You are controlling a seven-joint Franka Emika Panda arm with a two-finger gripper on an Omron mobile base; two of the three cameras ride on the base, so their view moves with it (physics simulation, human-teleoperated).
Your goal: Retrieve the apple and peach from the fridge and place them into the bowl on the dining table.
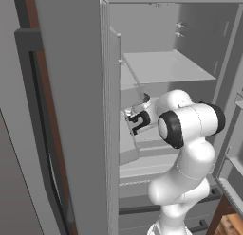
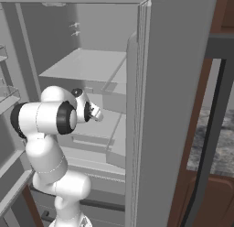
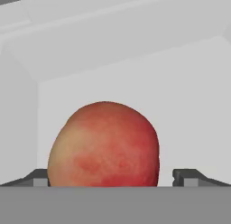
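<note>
Inside the fridge (image 1: 161, 68), our pincer (image 3: 110, 179) stands with jaws apart, the red-and-yellow fruit (image 3: 104, 144), apple or peach, between its tips at twelve o'clock; we judge it best to close squarely across its widest girth

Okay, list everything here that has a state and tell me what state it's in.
fridge: door open, pale shelves exposed.
tool: open, tips either side of the fruit, not closed on it.
red-yellow fruit: sitting inside the fridge, not held; apple or peach, cannot tell.
</note>
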